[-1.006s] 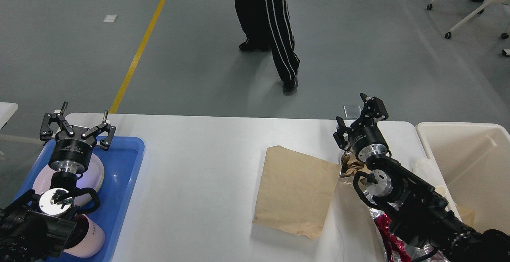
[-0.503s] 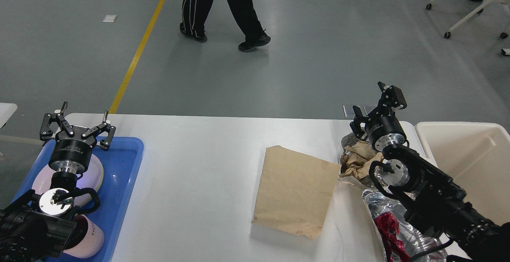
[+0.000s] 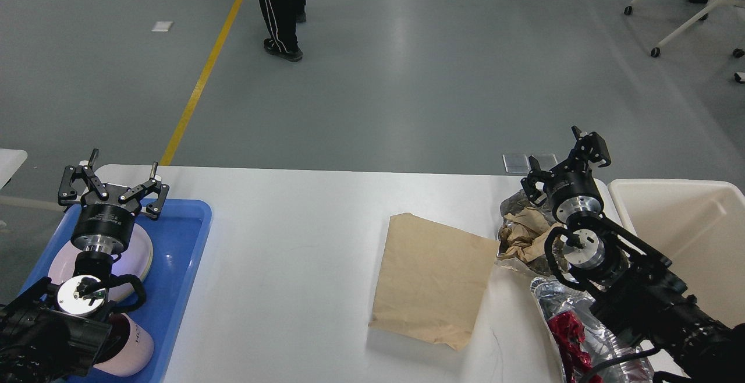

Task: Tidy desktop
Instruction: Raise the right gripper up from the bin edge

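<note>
Desktop (image 3: 302, 290): the wide white top is filling the lower part of the view, its far edge running across the middle; everything else is sitting on it or beside it.
Cream bin (image 3: 687, 220): standing just beside the desktop's right end; the inside that is showing looks bare.
Blue tray (image 3: 180, 266): lying on the desktop's left end; it is carrying a pale round plate (image 3: 139, 255) and a pale cup (image 3: 131, 345) lying on its side at the near end.
Brown paper bag (image 3: 433, 275): lying flat, right of the desktop's centre; its right edge is nearly touching the crumpled waste.
Crumpled brown paper (image 3: 524, 234): sitting bunched in foil near the right end; a silvery wrapper with red in it (image 3: 567, 327) is lying nearer the front edge.
Right gripper (image 3: 567, 165): hanging above the far right corner, close to the bin; fingers are standing apart, holding nothing.
Left gripper (image 3: 113, 179): hovering over the tray's far end; fingers are spread wide, gripping nothing.
</note>
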Tool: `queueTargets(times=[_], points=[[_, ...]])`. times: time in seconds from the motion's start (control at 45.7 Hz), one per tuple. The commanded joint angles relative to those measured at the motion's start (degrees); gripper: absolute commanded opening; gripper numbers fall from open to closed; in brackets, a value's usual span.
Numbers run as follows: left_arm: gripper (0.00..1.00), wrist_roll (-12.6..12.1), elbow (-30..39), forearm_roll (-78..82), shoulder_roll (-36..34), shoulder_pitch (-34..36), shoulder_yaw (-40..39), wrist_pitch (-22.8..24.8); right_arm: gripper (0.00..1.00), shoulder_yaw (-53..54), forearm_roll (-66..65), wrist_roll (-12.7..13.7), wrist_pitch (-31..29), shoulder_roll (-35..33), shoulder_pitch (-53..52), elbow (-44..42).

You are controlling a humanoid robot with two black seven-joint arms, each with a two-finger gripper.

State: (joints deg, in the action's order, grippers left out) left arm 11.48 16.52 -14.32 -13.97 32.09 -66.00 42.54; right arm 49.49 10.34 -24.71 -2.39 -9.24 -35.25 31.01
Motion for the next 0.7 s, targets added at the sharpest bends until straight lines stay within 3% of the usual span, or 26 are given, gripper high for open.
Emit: queueTargets(times=[0.0, 0.306, 0.678], points=[[0.96, -0.1, 0.0, 0.0, 0.0, 0.0, 0.0, 0.0, 1.0, -0.3, 0.6, -0.1, -0.2, 1.3, 0.0, -0.2], [0.96, -0.1, 0.0, 0.0, 0.0, 0.0, 0.0, 0.0, 1.0, -0.9, 0.6, -0.5, -0.3, 1.3, -3.0, 0.8], [0.96, -0.1, 0.0, 0.0, 0.0, 0.0, 0.0, 0.0, 1.0, -1.0, 0.4, -0.5, -0.3, -6.4, -9.1, 0.9]])
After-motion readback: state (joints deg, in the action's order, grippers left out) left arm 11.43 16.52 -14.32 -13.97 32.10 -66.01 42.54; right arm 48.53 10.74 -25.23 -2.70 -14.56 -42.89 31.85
